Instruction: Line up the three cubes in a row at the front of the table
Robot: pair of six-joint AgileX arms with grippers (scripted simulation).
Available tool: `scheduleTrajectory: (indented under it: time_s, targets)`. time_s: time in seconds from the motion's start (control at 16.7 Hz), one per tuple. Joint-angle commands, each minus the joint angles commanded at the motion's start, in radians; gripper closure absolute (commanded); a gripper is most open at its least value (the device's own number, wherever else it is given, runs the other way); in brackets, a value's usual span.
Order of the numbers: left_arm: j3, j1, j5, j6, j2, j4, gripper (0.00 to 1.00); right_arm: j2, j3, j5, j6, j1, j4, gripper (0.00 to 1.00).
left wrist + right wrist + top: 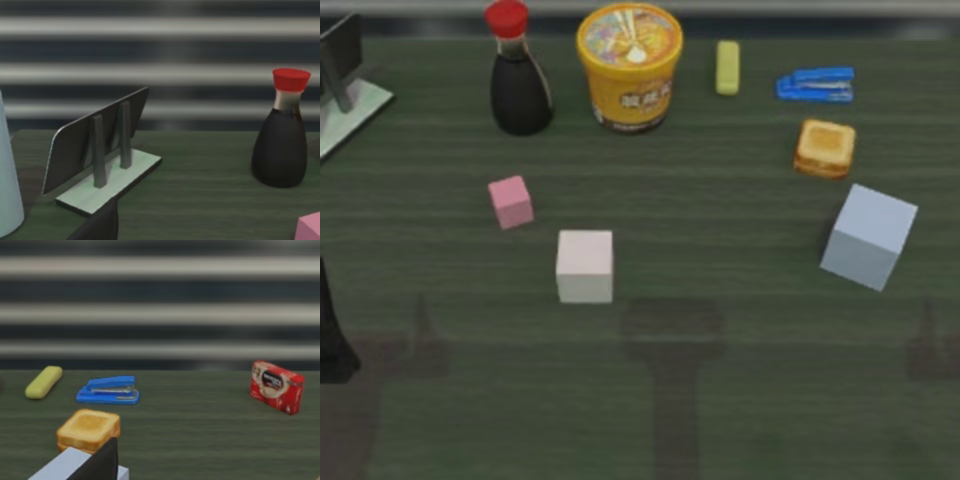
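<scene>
My left arm (332, 335) sits at the table's (740, 300) left edge, mostly cut off; my right arm is out of the top view. I cannot tell either grip's state. The pink cube (510, 201) lies left of centre, the white cube (585, 265) just beside it toward the front, and the blue-grey cube (868, 236) near the right edge.

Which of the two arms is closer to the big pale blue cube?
Right. The right tool sits just beside the pale blue cube in its own wrist view. The left arm stands at the left edge of the table, far across from the cube.
</scene>
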Motion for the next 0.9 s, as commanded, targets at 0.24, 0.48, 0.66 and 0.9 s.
scheduleTrajectory:
  time_s: [0.24,0.48,0.66,0.9]
  targets:
    - [0.025,-0.004,0.006,0.009,0.023,-0.017,0.0,0.0,0.0,0.0,0.0,0.0,0.0,0.0]
    - [0.204,-0.031,0.048,0.072,0.178,-0.126,0.0,0.0,0.0,0.0,0.0,0.0,0.0,0.0]
    - [0.441,-0.066,0.095,0.15,0.375,-0.261,0.0,0.0,0.0,0.0,0.0,0.0,0.0,0.0]
    - [0.849,-0.121,0.157,0.282,0.711,-0.481,0.0,0.0,0.0,0.0,0.0,0.0,0.0,0.0]
